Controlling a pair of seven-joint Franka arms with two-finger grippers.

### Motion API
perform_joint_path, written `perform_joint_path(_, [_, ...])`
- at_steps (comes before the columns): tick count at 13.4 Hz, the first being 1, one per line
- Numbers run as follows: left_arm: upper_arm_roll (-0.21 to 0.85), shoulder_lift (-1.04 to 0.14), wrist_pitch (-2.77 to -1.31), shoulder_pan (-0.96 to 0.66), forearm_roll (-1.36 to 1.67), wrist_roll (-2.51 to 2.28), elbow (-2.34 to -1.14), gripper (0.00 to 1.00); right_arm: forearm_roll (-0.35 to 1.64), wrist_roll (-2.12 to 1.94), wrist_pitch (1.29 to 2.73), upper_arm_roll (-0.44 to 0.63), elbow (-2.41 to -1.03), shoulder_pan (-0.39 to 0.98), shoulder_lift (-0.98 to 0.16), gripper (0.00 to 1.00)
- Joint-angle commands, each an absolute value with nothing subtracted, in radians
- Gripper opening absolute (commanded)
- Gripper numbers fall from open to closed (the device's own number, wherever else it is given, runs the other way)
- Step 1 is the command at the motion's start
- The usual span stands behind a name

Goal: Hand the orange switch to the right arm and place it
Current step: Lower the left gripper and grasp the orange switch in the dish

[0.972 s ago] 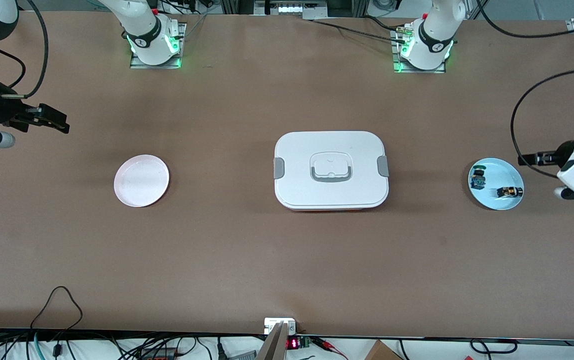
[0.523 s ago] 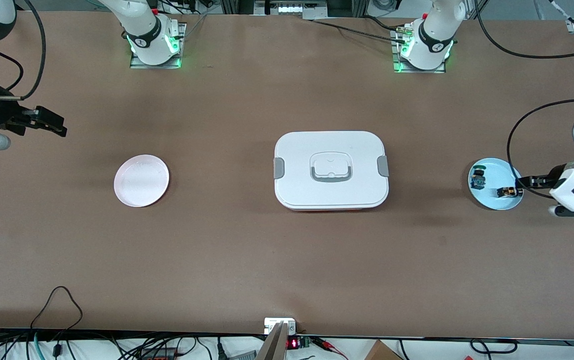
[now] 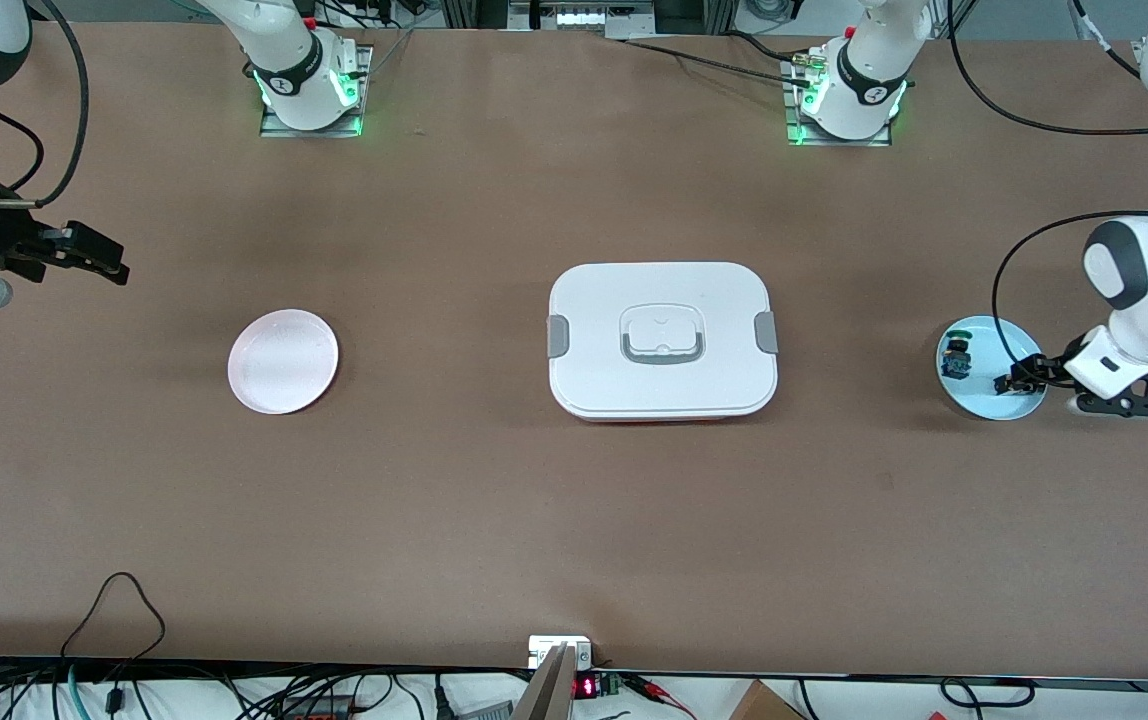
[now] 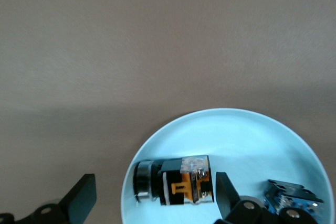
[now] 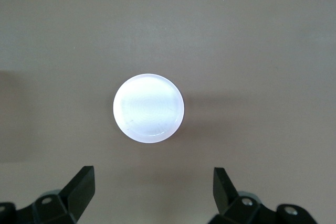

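The orange switch (image 4: 176, 182) lies on its side on the light blue plate (image 4: 236, 135), a black and silver body with an orange back end. My left gripper (image 4: 155, 199) is low over that plate (image 3: 974, 400) and open, one finger off the rim and the other just past the switch's orange end. In the front view the left gripper (image 3: 1017, 383) covers most of the switch. My right gripper (image 3: 99, 258) hangs open and empty over the right arm's end of the table, with the pink plate (image 5: 148, 107) in its wrist view.
A green-capped, blue-bodied switch (image 3: 956, 358) shares the blue plate. A white lidded box (image 3: 662, 340) with grey latches sits mid-table. The pink plate (image 3: 283, 361) lies toward the right arm's end. A black cable loops over the left arm's wrist.
The left arm swung in and came down, bringing its open gripper from beside the blue plate to around the orange switch. The right gripper drifted slightly outward.
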State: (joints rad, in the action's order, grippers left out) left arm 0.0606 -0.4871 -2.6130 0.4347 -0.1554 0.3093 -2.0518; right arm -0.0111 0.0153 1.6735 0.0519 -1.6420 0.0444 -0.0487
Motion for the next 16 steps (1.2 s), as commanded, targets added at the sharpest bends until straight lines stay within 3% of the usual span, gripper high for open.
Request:
perform_joint_path(1, [0.09, -0.488, -2.674, 0.456, -0.169, 0.319, -2.092, 1.0, -0.008, 0.002, 1.664, 0.049, -1.617, 0.043, -0.052, 1.0])
perform_joint_path(10, [0.094, -0.518, -2.677, 0.474, -0.164, 0.319, -2.086, 1.0, -0.021, 0.002, 1.698, 0.054, -1.611, 0.055, -0.057, 1.0])
perform_joint_path(12, [0.094, -0.518, -2.677, 0.472, -0.163, 0.308, -2.086, 0.86, -0.021, -0.002, 1.713, 0.052, -1.612, 0.054, -0.063, 1.0])
perform_joint_path(13, [0.095, -0.518, -2.675, 0.472, -0.163, 0.302, -2.083, 0.63, -0.02, -0.002, 1.713, 0.051, -1.611, 0.055, -0.06, 1.0])
perform_joint_path(15, [0.095, -0.517, -2.675, 0.471, -0.163, 0.311, -2.083, 0.5, -0.018, -0.002, 1.703, 0.046, -1.611, 0.063, -0.051, 1.0])
perform_joint_path(16, [0.1, -0.512, -2.674, 0.471, -0.164, 0.314, -2.083, 0.35, -0.018, -0.002, 1.701, 0.046, -1.612, 0.063, -0.049, 1.0])
